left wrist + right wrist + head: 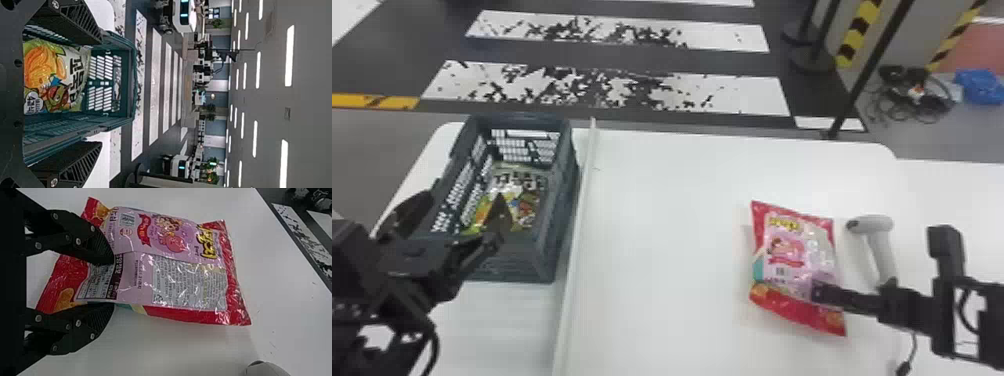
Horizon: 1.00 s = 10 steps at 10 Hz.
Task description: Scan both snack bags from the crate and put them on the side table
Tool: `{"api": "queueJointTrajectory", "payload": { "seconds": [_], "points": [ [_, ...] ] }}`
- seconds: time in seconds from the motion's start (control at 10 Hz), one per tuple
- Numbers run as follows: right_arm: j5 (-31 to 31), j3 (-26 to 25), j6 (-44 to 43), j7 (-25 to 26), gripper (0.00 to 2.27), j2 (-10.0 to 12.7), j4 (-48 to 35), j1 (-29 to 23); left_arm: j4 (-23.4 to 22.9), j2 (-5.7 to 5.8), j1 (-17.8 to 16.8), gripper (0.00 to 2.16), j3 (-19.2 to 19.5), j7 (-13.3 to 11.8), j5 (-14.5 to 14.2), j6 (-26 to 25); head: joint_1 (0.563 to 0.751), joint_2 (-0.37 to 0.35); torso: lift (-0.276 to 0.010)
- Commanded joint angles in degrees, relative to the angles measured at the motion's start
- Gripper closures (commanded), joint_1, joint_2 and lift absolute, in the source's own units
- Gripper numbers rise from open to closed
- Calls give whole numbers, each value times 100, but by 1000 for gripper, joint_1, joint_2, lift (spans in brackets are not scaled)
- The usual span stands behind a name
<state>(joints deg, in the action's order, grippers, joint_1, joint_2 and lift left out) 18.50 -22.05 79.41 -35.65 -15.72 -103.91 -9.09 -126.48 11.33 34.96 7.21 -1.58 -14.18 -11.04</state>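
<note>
Nearest, the right gripper [113,283] clasps the red-and-pink snack bag [188,282] at the white table [662,260] (probably light, slippery; squeeze mid-body, gently). Farther, the left gripper [467,191], spread wide, hangs over the crate [564,200], where the green snack bag [529,197] lies.

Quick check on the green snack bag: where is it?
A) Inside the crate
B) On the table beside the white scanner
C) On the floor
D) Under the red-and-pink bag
A: the head view has the green snack bag lying within the walls of the crate, well to the left of the red-and-pink bag and the scanner.
</note>
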Motion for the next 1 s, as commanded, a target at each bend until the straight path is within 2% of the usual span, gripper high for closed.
{"api": "queueJointTrajectory", "payload": {
  "seconds": [0.0,0.3,0.5,0.7,0.9],
  "points": [
    [57,-115,229,-153,2256,-10,-51,-6,9,1,2,87,0,0,-6,0,695,-48,-87],
    [875,-598,580,-320,2256,-1,-508,-129,9,-8,11,87,0,0,-6,0,695,-39,-87],
    [1745,-1275,440,-346,2256,69,-771,-173,-9,-16,20,87,0,0,-6,0,695,-27,-87],
    [1727,-1899,53,-47,2253,157,-886,47,-18,-16,37,87,0,0,-6,0,695,-47,-87],
    [1499,-2303,-351,489,2256,104,-543,460,-26,-16,46,87,9,0,-6,18,695,-138,-87]
  ]
}}
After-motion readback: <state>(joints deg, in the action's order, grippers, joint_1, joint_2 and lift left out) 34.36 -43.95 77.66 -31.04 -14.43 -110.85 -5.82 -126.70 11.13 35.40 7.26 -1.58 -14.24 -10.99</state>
